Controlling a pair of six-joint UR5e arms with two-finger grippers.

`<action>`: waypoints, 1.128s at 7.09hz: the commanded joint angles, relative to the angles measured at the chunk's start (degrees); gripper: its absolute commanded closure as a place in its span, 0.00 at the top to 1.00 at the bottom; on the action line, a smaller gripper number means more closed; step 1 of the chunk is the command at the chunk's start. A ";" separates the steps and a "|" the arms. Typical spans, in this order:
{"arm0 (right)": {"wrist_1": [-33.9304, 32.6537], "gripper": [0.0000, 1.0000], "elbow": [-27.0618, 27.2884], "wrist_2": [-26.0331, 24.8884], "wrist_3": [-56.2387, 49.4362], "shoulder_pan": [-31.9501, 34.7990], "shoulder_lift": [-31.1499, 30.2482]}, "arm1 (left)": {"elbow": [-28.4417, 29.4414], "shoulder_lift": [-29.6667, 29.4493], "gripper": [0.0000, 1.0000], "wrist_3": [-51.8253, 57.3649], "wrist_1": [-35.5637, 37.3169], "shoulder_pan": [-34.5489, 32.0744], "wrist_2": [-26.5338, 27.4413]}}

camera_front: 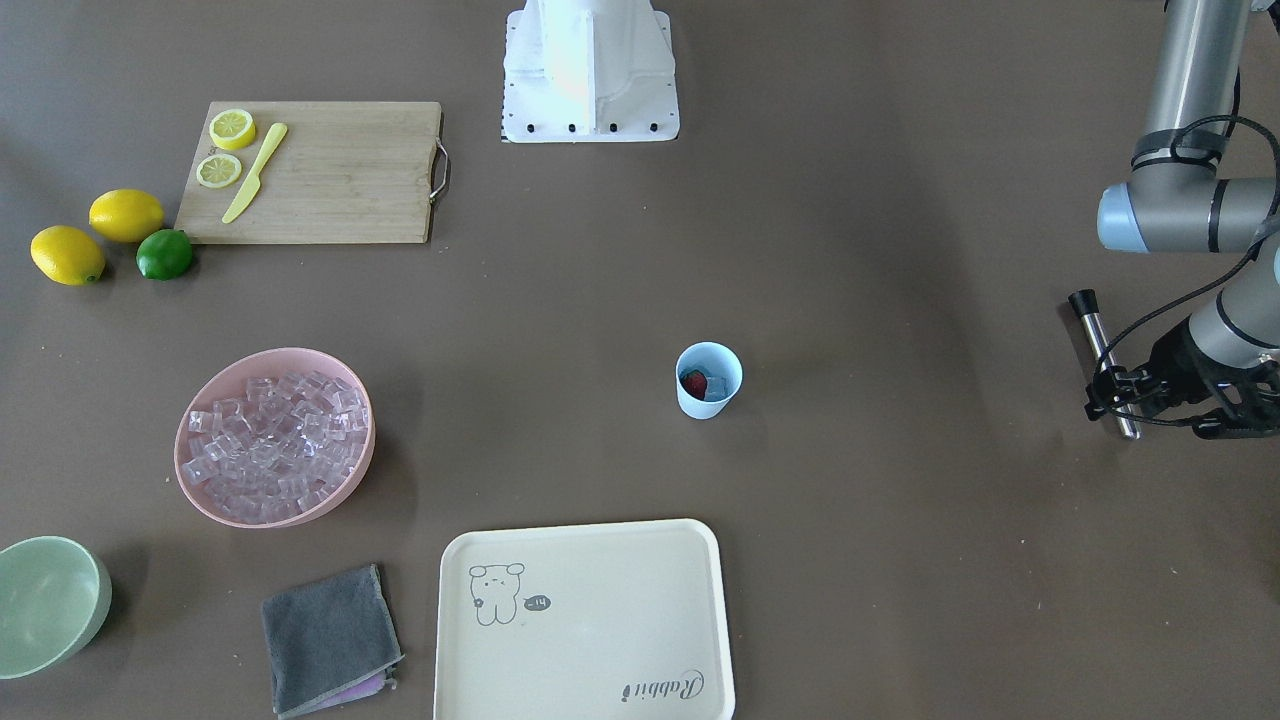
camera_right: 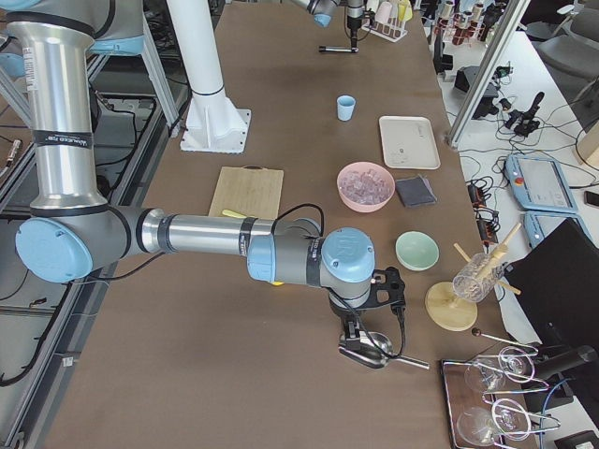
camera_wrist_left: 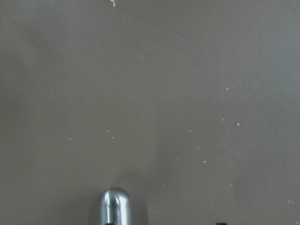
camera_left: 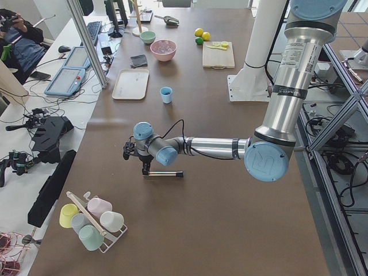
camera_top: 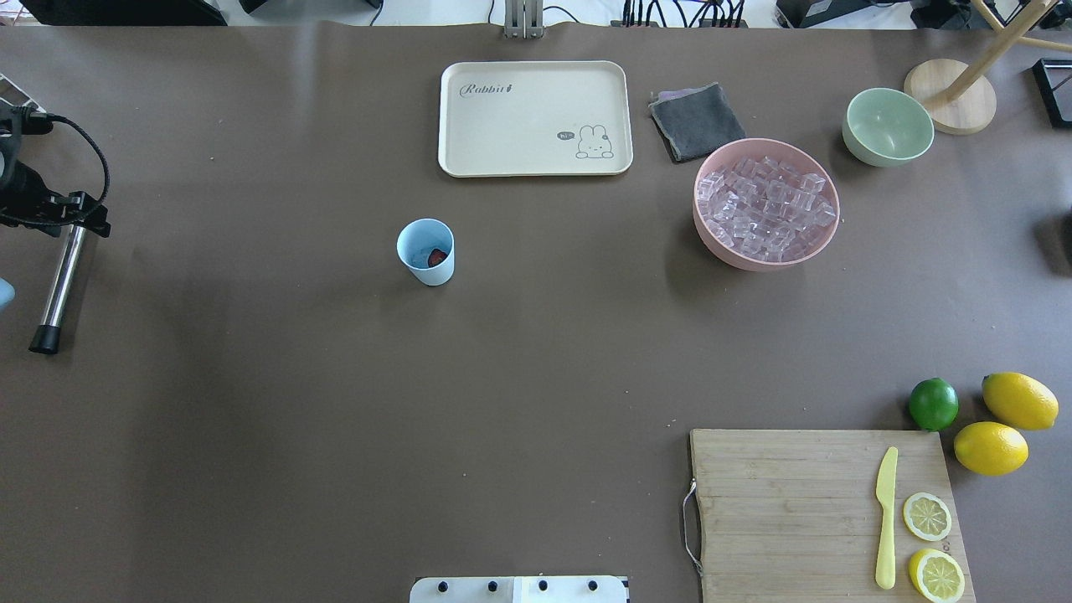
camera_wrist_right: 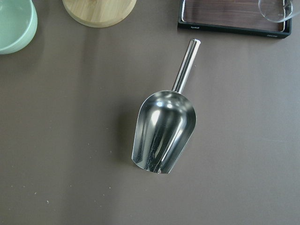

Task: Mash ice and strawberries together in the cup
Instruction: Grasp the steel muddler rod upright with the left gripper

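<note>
The light-blue cup (camera_front: pixel 708 398) (camera_top: pixel 425 266) stands upright mid-table. Inside it lie a red strawberry (camera_front: pixel 694 381) (camera_top: pixel 436 257) and clear ice (camera_front: pixel 716 388). More ice cubes (camera_front: pixel 275 435) fill a pink bowl (camera_top: pixel 712 237). A steel muddler (camera_front: pixel 1100 345) (camera_top: pixel 59 285) with a black tip lies on the table far from the cup. My left gripper (camera_front: pixel 1118 397) (camera_top: pixel 74 222) straddles its bare steel end (camera_wrist_left: pixel 115 206) and looks open. My right gripper (camera_right: pixel 358 335) hangs over a steel scoop (camera_wrist_right: pixel 164 136) lying on the table; I cannot tell its state.
A cream tray (camera_front: pixel 585 620) and a grey cloth (camera_front: pixel 330 638) lie near the cup's far side. A pale-green bowl (camera_front: pixel 50 600), a cutting board (camera_front: pixel 330 175) with lemon slices and a yellow knife, two lemons and a lime (camera_front: pixel 165 254) sit around the pink bowl.
</note>
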 commanded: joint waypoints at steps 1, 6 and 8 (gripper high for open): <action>-0.03 1.00 -0.25 -0.29 -0.09 -0.28 0.29 | 0.07 1.98 0.69 -0.06 -1.30 -0.33 0.05; -0.03 1.00 0.01 -0.20 -0.09 -0.02 -0.50 | -0.19 2.68 0.40 -0.24 -3.24 0.90 0.40; -0.03 1.00 0.01 -0.20 -0.09 -0.02 -0.50 | 0.42 3.03 0.31 -0.15 -4.90 1.25 0.57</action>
